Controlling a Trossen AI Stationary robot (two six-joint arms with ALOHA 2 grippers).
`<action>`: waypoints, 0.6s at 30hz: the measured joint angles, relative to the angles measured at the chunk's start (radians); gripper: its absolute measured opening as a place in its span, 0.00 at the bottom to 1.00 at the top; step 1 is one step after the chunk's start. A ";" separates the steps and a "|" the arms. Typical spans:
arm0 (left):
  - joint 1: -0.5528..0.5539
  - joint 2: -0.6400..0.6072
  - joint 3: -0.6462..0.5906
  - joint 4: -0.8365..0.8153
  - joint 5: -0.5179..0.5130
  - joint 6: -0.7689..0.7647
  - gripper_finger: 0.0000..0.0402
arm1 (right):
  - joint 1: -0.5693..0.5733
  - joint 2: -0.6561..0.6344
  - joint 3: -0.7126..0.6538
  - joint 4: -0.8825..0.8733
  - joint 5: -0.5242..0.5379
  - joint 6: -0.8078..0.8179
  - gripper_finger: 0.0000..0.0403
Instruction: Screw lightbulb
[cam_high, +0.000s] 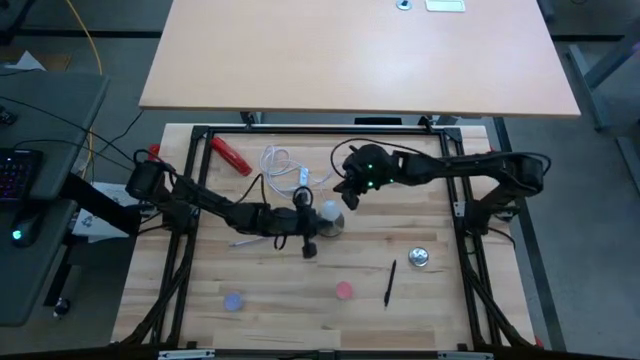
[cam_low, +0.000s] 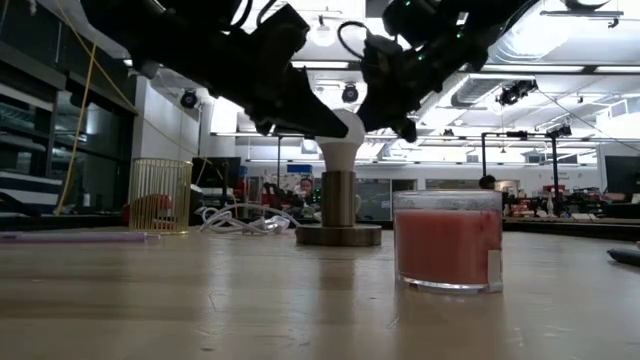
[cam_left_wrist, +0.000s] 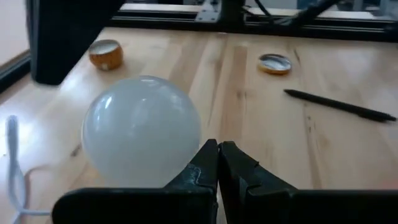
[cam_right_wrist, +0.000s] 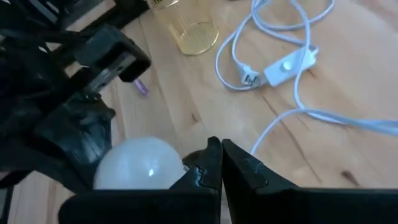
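Observation:
The white frosted lightbulb (cam_low: 340, 133) stands upright with its base in the round socket stand (cam_low: 338, 205) near the middle of the table. My left gripper (cam_left_wrist: 219, 149) reaches in from the table's left, shut, with its tips beside the globe (cam_left_wrist: 142, 130). My right gripper (cam_right_wrist: 221, 148) comes from the far right, slanting down, and is also shut; its tips are next to the bulb (cam_right_wrist: 140, 163). In the high view the two grippers (cam_high: 316, 215) (cam_high: 346, 198) flank the bulb (cam_high: 329, 211). My left gripper has its shut fingertips (cam_left_wrist: 205, 155) against the outline of the globe's side (cam_left_wrist: 189, 146); I cannot tell whether they touch it. My right gripper has its shut fingertips (cam_right_wrist: 211, 155) just beside the globe's edge (cam_right_wrist: 177, 163); whether they touch it, I cannot tell.
A white cord with a switch (cam_high: 285, 170) and a red tool (cam_high: 230, 155) lie at the far left. A silver disc (cam_high: 420, 258) and a black pen (cam_high: 390, 283) lie at the near right. A pink cup (cam_low: 448, 245) and a bluish lid (cam_high: 234, 301) are near the front edge. A yellow cup (cam_low: 160, 195) stands at the back.

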 joint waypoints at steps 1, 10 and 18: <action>0.000 0.000 0.000 0.001 0.019 0.000 0.00 | 0.000 0.012 0.000 0.010 -0.005 -0.001 0.00; 0.000 0.000 0.000 -0.038 0.041 -0.016 0.00 | 0.006 0.061 0.000 0.075 -0.075 0.005 0.00; 0.011 0.000 0.000 -0.050 0.030 -0.016 0.00 | 0.017 0.062 0.000 0.086 -0.096 0.023 0.00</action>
